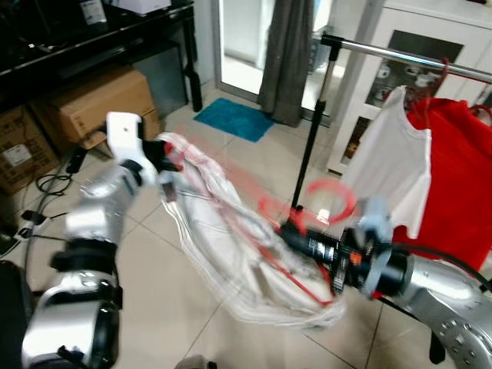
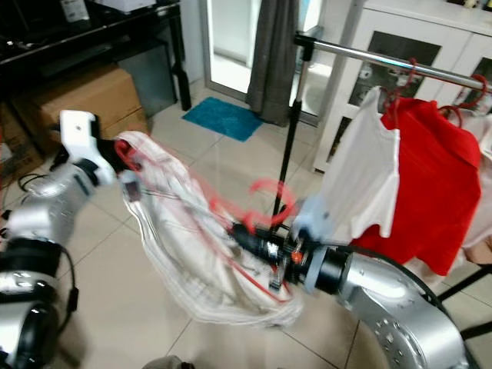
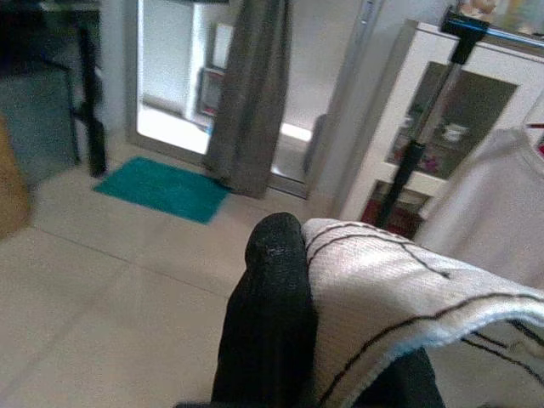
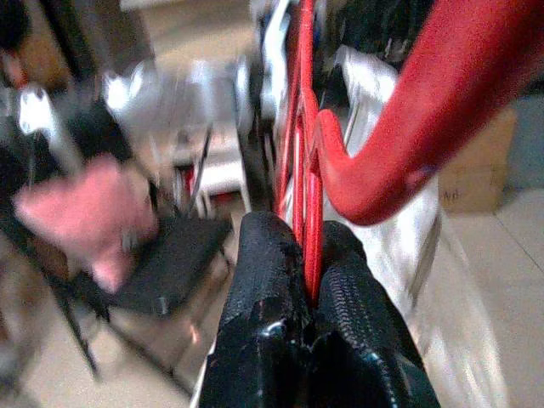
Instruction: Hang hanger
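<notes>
Head views: a red hanger point(image 1: 307, 211) bearing a white striped garment point(image 1: 231, 246) is carried short of the rail point(image 1: 415, 60); wrist views: left hand point(image 3: 280, 323) pinches cloth, right hand point(image 4: 308, 297) is clamped on wire, so the hook should be raised above the rail.

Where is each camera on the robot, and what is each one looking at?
Left eye view: on the head, looking down at both silver arms holding the white garment on the red hanger.
Right eye view: beside it, same scene, with the clothes rail.
Left wrist view: on the left arm, along the left gripper pinching the garment.
Right wrist view: on the right arm, along the right gripper clamping the hanger.
Shared: garment and hanger.
</notes>
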Controlling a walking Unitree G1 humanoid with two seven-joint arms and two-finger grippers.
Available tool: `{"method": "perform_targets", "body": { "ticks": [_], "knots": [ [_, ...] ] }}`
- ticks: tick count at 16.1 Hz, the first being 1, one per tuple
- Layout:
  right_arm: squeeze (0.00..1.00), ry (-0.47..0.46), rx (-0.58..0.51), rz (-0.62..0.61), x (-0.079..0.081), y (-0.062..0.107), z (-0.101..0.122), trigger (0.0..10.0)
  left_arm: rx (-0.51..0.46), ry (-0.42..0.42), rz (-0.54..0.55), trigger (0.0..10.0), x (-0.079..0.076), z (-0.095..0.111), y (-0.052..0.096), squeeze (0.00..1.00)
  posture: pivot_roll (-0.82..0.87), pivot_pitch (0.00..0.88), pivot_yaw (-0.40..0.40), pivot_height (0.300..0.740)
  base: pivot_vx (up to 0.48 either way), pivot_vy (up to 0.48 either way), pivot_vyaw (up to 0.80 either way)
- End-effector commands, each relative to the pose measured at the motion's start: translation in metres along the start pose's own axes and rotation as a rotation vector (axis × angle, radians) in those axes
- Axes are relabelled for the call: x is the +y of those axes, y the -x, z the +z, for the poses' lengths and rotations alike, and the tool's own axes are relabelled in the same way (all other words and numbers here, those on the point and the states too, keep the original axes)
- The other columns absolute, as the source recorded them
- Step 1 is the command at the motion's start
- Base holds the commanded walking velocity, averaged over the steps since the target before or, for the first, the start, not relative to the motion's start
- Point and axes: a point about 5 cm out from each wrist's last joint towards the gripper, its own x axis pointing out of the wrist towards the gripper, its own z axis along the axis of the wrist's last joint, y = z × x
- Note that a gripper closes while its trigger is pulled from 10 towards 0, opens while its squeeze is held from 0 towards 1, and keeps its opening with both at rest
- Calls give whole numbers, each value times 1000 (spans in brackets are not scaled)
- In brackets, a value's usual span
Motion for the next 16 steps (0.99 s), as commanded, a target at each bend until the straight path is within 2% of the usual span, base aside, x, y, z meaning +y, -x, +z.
{"method": "perform_targets", "body": {
  "ticks": [1, 2, 3, 4, 5, 6, 7, 8, 9, 10, 11, 12, 13, 14, 16],
  "knots": [
    [0, -30, -66, -39, -5, 2, 6, 0, -33, 25, -2, 0, -3, 2, 0, 0, -92, 0, 29, 740, 0, 0, 0],
    [0, -76, -210, -226, -23, -6, 13, 0, -12, 22, -45, 0, -15, -9, 1, 0, -98, 0, 37, 740, 0, 0, 0],
    [0, -94, -261, -315, -30, -8, 15, 0, -2, 1, -90, 0, -23, -12, 2, 0, -100, 0, 40, 740, 0, 0, 0],
    [0, -114, -319, -445, -39, -12, 20, 0, 22, -53, -175, 0, -38, -16, 6, 0, -99, 0, 47, 740, 0, 0, 0],
    [0, -117, -345, -538, -45, -12, 21, 0, 34, -76, -226, 0, -48, -18, 10, 0, -101, 0, 51, 740, 0, 0, 0],
    [0, -88, -345, -728, -57, -10, 18, 0, 51, -129, -293, 0, -62, -23, 19, 0, -103, 0, 54, 740, 0, 0, 0],
    [0, -98, -337, -837, -65, -6, 14, 0, 58, -160, -308, 0, -66, -25, 24, 0, -106, 0, 56, 740, 0, 0, 0],
    [0, -41, -221, -917, -69, -3, 5, 8549, 47, -180, -280, 0, -65, -25, 27, 0, -103, 0, 53, 740, 0, 0, 0],
    [0, 40, -136, -929, -69, -3, -1, 10000, 38, -213, -251, 0, -62, -25, 30, 0, -103, 0, 52, 740, 0, 0, 0],
    [0, 161, -19, -907, -66, -3, -12, 10000, 27, -320, -210, 4549, -59, -27, 36, 0, -98, 0, 51, 740, 0, 0, 0],
    [0, 108, 48, -981, -65, 5, -31, 10000, 54, -360, -163, 10000, -51, -40, 48, 0, -100, 0, 46, 740, 0, 0, -800],
    [0, 130, 57, -1014, -64, 7, -36, 10000, 68, -338, -123, 10000, -47, -44, 57, 0, -99, 0, 39, 740, 0, 0, -800],
    [0, 69, 47, -1073, -64, 12, -42, 10000, 66, -306, -102, 10000, -48, -48, 67, 0, -89, 0, 20, 740, 0, 0, -800],
    [0, 64, 43, -1085, -63, 11, -43, 10000, 77, -303, -84, 10000, -50, -50, 70, 0, -88, 0, 13, 740, 0, 0, -800],
    [0, 16, 13, -1105, -62, 11, -42, 10000, 67, -358, -84, 10000, -56, -49, 73, 0, -85, 0, -4, 740, 0, 0, -800]
  ]
}}
